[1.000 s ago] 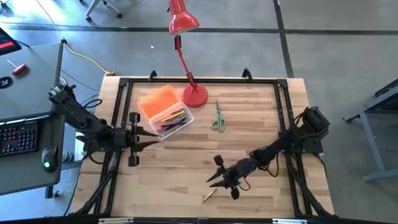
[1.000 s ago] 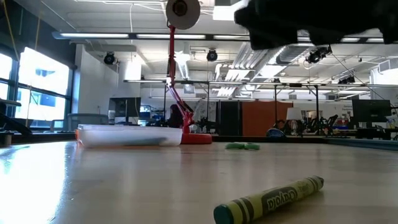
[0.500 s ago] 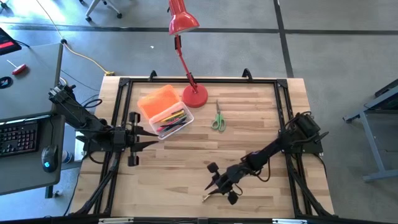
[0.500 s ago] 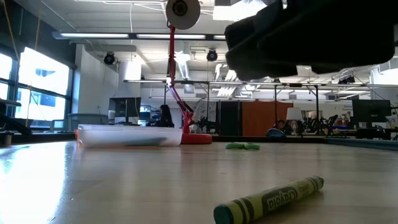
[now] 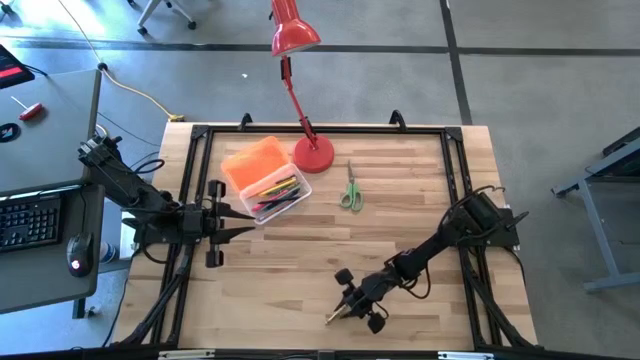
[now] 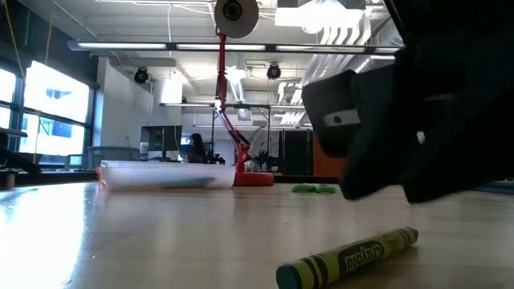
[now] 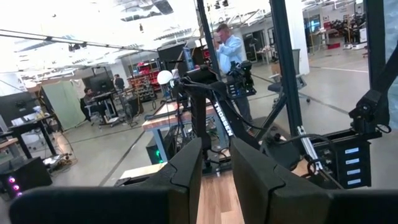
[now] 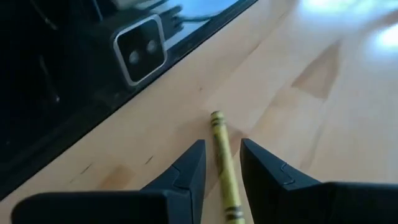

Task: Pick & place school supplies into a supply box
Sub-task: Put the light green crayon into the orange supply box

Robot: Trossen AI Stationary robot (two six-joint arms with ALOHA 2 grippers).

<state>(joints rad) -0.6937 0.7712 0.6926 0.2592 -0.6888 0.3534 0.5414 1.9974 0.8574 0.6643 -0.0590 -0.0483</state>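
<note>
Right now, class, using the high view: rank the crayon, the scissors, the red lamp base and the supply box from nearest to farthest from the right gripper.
1. Crayon: at the right gripper, near the table's front edge.
2. Scissors: mid-table, toward the back.
3. Supply box: back-left, beside the lamp base.
4. Red lamp base: farthest, behind and left of the scissors.

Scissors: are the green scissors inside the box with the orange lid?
No, the green scissors lie flat on the bare wooden table, apart from the supply box, in front and to the right of the red lamp's base.
</note>
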